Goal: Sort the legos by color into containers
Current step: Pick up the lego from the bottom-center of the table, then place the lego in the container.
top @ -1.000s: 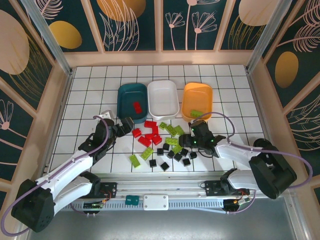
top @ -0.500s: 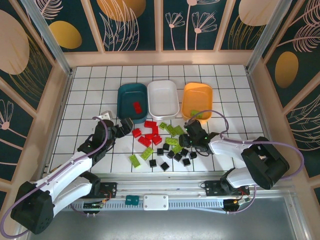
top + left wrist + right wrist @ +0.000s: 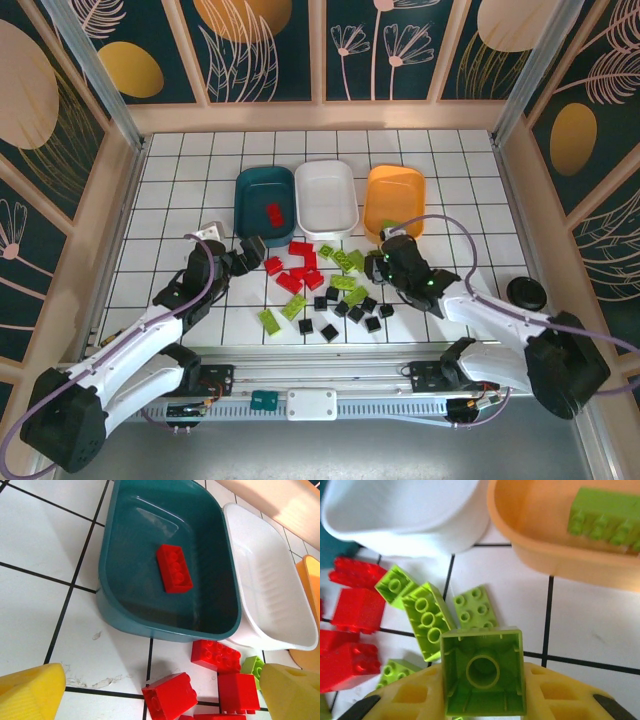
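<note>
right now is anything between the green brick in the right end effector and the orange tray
Nothing visible blocks it. The lime-green square plastic brick is clamped in the right end effector, and only bare white tile lies between it and the near rim of the shallow orange plastic tray. Loose lime-green bricks lie to the left.

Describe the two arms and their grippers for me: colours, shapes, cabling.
Both the left arm and right arm have white links with bulky black joints. A lilac cable loops along each. The left gripper and right gripper are black, with blocky yellow fingers; the right wrist carries small green lights.
</note>
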Motion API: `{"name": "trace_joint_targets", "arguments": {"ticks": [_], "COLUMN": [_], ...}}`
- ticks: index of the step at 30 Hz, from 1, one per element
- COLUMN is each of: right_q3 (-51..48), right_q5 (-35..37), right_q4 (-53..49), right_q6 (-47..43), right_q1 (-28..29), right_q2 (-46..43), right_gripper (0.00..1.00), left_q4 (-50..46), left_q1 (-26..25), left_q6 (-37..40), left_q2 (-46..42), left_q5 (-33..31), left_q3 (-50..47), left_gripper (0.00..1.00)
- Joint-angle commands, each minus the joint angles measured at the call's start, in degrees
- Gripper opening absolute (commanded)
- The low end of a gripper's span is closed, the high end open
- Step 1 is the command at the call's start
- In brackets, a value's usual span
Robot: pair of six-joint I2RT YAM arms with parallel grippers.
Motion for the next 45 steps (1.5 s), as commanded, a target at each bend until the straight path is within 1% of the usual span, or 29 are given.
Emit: {"name": "trace_joint_targets", "arguments": {"ticks": [1,4,5,7,12,15,18,20,21,23,24,26,27,30,35,38,39,41,42,45], "right_q3": [3.7,7.0,8.0,10.1,15.0,20.0,28.1,31.6,33.2,35.7,36.8,37.7,37.7,36.3,31.3,28.9,28.6,28.3,27.8,24.7], "right_q5": [2.9,0.5,-0.6,-2.0,-6.1,-10.0,-11.1,-11.5,-11.2,-11.3,-11.0,-11.3,-11.6,-11.4,-13.7,-13.8,-14.1,-14.5,-14.6,-13.2], "right_q4": [-2.3,-0.2,0.6,2.1,2.1,-0.7,-6.7,-8.5,-9.0,-9.5,-9.6,-9.2,-8.6,-6.0,-1.4,-2.7,-4.2,-6.8,-7.7,-7.3], "right_q6": [-1.2,-2.8,-3.3,-3.8,-2.1,-0.8,-1.5,-1.7,-1.8,-2.4,-2.5,-2.5,-2.5,-1.7,1.3,1.7,1.8,1.6,1.3,0.5], "right_q1": [-2.2,-7.0,-7.7,-11.4,-16.5,-19.4,-21.0,-22.1,-22.7,-23.8,-24.3,-24.8,-25.0,-25.3,-24.9,-23.3,-23.0,-22.6,-22.1,-20.3], "right_q2": [-3.5,-3.4,-2.8,-0.8,5.3,10.0,17.2,20.9,22.7,25.7,27.0,28.5,28.8,28.4,23.5,20.4,19.6,18.3,17.4,14.1], "right_gripper": [0.19,0.18,0.18,0.17,0.17,0.17,0.18,0.22,0.29,0.46,0.50,0.54,0.57,0.60,0.60,0.61,0.60,0.60,0.59,0.59], "left_q4": [-0.1,1.1,1.4,1.7,-2.5,-6.0,-9.1,-11.8,-13.2,-15.5,-16.5,-17.7,-18.0,-18.9,-19.1,-21.6,-23.0,-25.2,-26.2,-25.9], "left_q1": [-0.3,-0.3,-0.2,-0.3,-0.2,-0.2,-0.1,0.0,0.0,0.0,0.0,0.1,0.0,0.0,0.0,0.0,0.0,0.0,0.0,0.0], "left_q6": [2.9,4.1,4.4,5.0,6.7,7.4,7.7,6.7,5.8,4.3,3.4,2.2,1.8,0.4,-2.2,-3.1,-3.5,-4.1,-4.8,-5.4], "left_q2": [0.0,2.0,2.8,5.2,11.9,15.4,19.0,22.0,23.2,24.7,25.2,25.5,25.5,25.1,23.5,23.4,23.6,23.7,23.4,21.5], "left_q5": [-3.3,-6.0,-7.3,-11.1,-15.9,-15.0,-13.4,-11.6,-10.7,-9.0,-8.5,-6.8,-5.8,-3.8,-0.6,1.2,1.7,2.6,2.5,2.7], "left_q3": [2.7,3.8,4.1,5.5,14.6,20.8,26.0,29.0,30.6,32.2,32.1,34.1,34.1,33.4,29.1,28.4,28.5,28.5,28.2,24.9], "left_gripper": [0.99,0.99,0.99,0.99,0.99,0.99,0.99,0.99,0.99,0.99,0.99,0.99,0.99,0.99,0.99,0.98,0.96,0.87,0.86,0.88]}}
